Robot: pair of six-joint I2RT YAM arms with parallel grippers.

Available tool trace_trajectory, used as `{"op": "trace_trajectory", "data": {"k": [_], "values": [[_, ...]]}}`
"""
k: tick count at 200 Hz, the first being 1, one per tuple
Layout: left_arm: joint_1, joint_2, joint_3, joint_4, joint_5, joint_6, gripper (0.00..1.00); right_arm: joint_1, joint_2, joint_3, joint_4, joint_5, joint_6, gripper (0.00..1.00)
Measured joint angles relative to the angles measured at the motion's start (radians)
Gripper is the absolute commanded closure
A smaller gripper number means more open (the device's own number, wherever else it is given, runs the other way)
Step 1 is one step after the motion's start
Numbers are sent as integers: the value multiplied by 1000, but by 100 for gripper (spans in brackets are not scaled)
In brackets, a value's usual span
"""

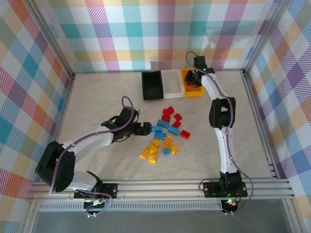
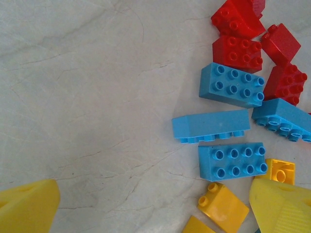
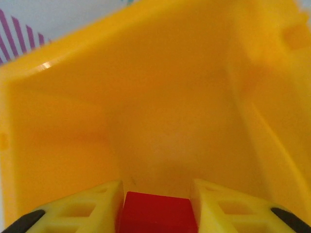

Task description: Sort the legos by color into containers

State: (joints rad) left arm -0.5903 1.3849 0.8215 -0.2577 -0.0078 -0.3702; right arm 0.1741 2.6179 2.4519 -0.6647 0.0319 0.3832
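The legos (image 1: 167,133) lie in a loose pile mid-table, red at the back, blue in the middle, yellow in front. My left gripper (image 1: 144,129) hangs open just left of the pile. In the left wrist view its fingers (image 2: 29,206) frame bare table, with blue bricks (image 2: 232,161), red bricks (image 2: 237,52) and yellow bricks (image 2: 222,206) to the right. The containers stand at the back: black (image 1: 152,85), white (image 1: 172,83), yellow (image 1: 197,91). My right gripper (image 3: 156,194) reaches into the yellow container (image 3: 160,97) and is shut on a red lego (image 3: 156,213).
Metal rails run along the table's left, right and near edges (image 1: 160,187). Checkered walls close in the back and sides. The right arm (image 1: 221,116) stretches up the right side of the pile.
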Motion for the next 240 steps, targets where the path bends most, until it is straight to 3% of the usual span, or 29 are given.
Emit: {"op": "trace_trajectory", "data": {"k": [35, 124, 169, 205, 240], "values": [[2, -2, 0, -23, -2, 0, 0, 2, -3, -45, -16, -44, 0, 61], [20, -93, -24, -28, -8, 1, 0, 51, -381, -681, 35, -42, -5, 60], [20, -116, -34, -28, -8, 0, 0, 55, -482, -852, 94, -44, -9, 59], [20, -139, -49, -29, -8, 0, 0, 56, -535, -909, 109, -20, -29, 32], [20, -134, -49, -28, 0, 0, 0, 56, -599, -900, 124, -5, -46, 26]]}}
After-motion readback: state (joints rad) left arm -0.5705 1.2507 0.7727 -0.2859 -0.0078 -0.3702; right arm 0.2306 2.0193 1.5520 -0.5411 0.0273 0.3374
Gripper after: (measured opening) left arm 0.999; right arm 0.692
